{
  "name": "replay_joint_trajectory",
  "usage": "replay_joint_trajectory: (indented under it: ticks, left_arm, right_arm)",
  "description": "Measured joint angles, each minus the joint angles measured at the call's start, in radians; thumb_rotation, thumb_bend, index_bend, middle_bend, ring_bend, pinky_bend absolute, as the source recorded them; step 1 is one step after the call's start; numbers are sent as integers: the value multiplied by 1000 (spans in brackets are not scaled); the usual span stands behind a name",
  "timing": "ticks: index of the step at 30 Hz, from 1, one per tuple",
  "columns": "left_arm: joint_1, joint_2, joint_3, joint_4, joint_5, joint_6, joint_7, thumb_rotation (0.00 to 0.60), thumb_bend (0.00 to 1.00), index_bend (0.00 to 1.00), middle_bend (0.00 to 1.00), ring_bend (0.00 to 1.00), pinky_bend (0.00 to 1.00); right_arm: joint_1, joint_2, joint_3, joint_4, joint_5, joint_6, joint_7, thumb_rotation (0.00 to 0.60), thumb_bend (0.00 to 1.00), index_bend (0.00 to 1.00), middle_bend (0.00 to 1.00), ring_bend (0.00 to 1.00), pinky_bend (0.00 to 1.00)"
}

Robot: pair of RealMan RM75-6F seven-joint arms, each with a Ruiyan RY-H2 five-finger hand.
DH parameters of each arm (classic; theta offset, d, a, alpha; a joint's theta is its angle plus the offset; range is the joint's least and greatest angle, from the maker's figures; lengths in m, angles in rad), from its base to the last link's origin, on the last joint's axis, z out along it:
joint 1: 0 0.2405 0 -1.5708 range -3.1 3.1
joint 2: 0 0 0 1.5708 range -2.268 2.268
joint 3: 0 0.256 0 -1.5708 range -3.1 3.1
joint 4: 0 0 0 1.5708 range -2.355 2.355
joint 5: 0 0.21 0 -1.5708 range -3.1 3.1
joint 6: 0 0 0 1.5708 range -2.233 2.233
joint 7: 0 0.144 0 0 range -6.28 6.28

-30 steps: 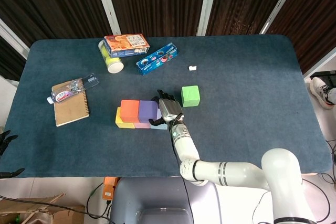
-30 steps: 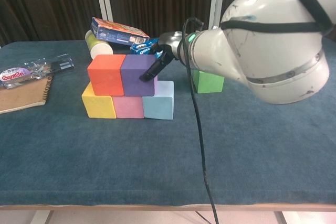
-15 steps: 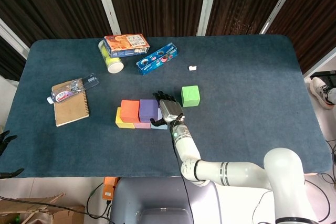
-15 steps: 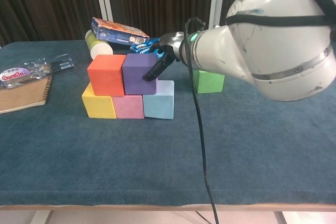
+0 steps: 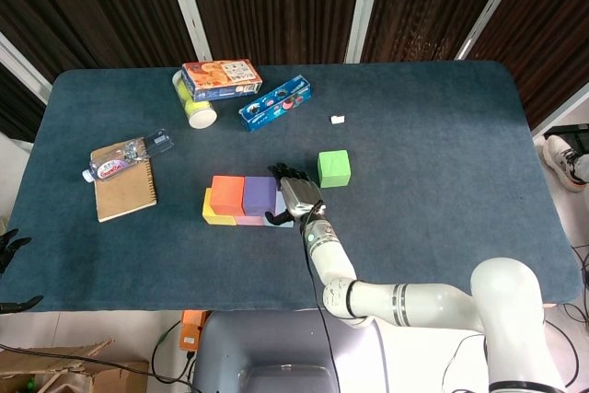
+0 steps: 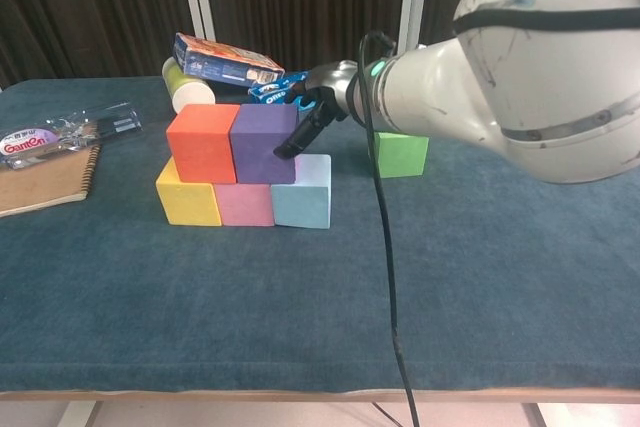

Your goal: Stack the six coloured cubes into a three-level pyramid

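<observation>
Five cubes stand in two levels left of the table's middle. Yellow (image 6: 187,199), pink (image 6: 245,204) and light blue (image 6: 303,195) form the bottom row. Orange (image 6: 203,142) and purple (image 6: 262,142) sit side by side on top, seen from above as orange (image 5: 227,191) and purple (image 5: 259,192). My right hand (image 6: 318,107) reaches over from the right, its fingers (image 6: 292,145) touching the purple cube's right face without gripping it. The green cube (image 6: 398,154) stands alone on the cloth to the right, behind that hand (image 5: 296,195). Only dark fingertips of my left hand (image 5: 9,244) show, off the table's left edge.
At the back left lie a snack box (image 5: 221,78) over a yellow-green cup (image 5: 195,108), and a blue biscuit pack (image 5: 275,103). A notebook (image 5: 124,189) with a bottle (image 5: 124,160) on it lies at the left. A small white scrap (image 5: 338,120) sits further back.
The purple cube shifted slightly away from the orange one, then back against it. My right hand's fingers stayed at about the same height on its right face. The green cube stayed put.
</observation>
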Motion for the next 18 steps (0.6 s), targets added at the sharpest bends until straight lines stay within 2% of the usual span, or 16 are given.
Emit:
replay_joint_trajectory:
  ticks: [9,13,16,18]
  left_arm:
    - [5,3,0,0,-1,7,-7,506,7,162,9,0,84]
    - [9,4,0,1,1,13,-13,514,7,162,9,0,84]
    - [12,8,1,3,4,19,-20,547,7,150,9,0,84]
    - [12,13,2,0,9,19,-21,547,7,146,9,0,84]
  right_arm:
    - [-16,44,7,-55,-6,-21,31,560,268,0,0,0,0]
    - [-40,84,11,-107,-45,-24,61,559,268,0,0,0,0]
    - [-61,111,13,-140,-78,-23,78,561,268,0,0,0,0]
    - [-91,160,13,-184,-112,-13,96,562,270,16,0,0,0]
